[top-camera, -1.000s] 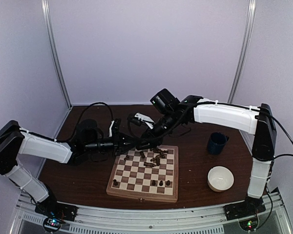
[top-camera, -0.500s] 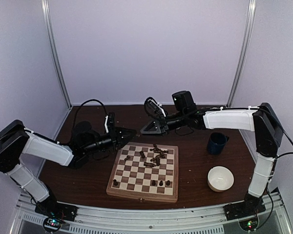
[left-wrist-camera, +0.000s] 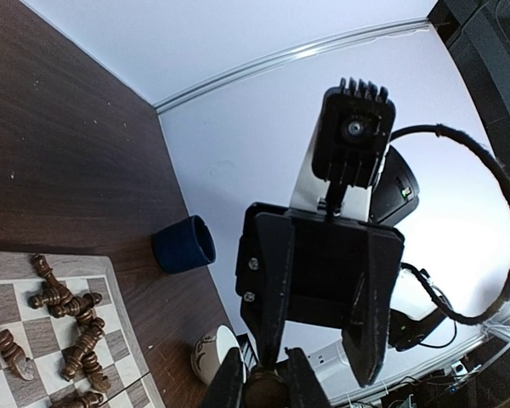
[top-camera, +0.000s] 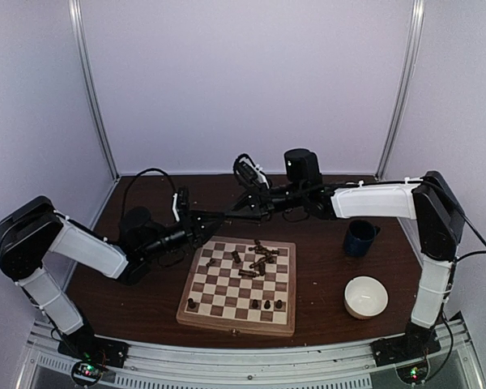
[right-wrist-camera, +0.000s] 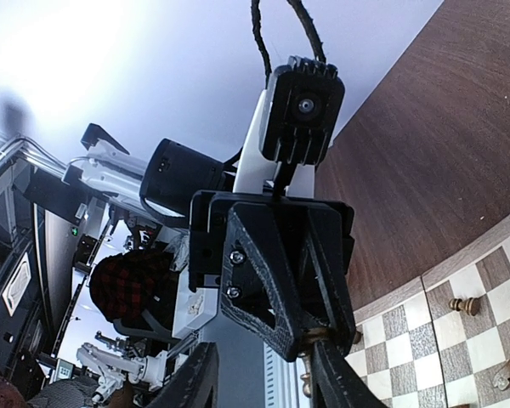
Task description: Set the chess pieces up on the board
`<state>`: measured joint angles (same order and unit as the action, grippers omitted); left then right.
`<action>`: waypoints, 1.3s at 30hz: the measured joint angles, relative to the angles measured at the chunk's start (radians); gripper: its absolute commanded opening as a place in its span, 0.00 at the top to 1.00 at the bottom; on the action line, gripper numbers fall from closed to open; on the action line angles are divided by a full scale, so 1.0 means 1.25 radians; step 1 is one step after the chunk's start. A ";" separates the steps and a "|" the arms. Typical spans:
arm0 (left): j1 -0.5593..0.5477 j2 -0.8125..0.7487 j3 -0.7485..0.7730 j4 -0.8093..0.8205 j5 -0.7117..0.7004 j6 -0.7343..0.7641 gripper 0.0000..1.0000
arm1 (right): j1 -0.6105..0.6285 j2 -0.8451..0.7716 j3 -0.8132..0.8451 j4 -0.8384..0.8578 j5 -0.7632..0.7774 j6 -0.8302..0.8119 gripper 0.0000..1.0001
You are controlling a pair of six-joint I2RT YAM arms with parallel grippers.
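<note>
The board (top-camera: 283, 285) lies in the middle of the table. Several chess pieces (top-camera: 256, 260) lie toppled in a heap near its back edge, and three (top-camera: 266, 304) stand in the front row with one more (top-camera: 192, 304) at the front left. Above the table behind the board's back-left corner, my two grippers meet tip to tip. My left gripper (top-camera: 220, 217) (left-wrist-camera: 263, 384) is shut on one dark brown chess piece (left-wrist-camera: 266, 393) (right-wrist-camera: 311, 337). My right gripper (top-camera: 241, 212) (right-wrist-camera: 263, 381) faces it, jaws open to either side of the left fingertips.
A dark blue cup (top-camera: 359, 237) (left-wrist-camera: 184, 245) stands right of the board. A white bowl (top-camera: 365, 297) (left-wrist-camera: 206, 361) sits nearer the front right. Loose black cables (top-camera: 150, 180) hang over the back left of the table.
Both grippers rose from the board's back edge and turned to face each other. The right gripper then moved left until its jaws flanked the left gripper's tip.
</note>
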<state>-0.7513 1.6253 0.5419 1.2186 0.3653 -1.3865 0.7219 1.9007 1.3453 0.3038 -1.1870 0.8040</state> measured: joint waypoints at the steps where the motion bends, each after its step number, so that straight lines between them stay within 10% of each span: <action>1: 0.001 0.001 -0.003 0.003 -0.002 -0.001 0.96 | 0.001 0.000 0.000 -0.006 0.001 -0.010 0.62; 39: 0.013 -0.008 -0.023 0.042 -0.030 -0.011 0.98 | 0.005 0.006 0.000 -0.085 0.035 -0.053 0.67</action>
<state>-0.7353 1.6157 0.5125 1.2709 0.3275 -1.4002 0.7280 1.9079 1.3457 0.1982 -1.1427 0.7372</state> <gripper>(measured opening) 0.141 0.336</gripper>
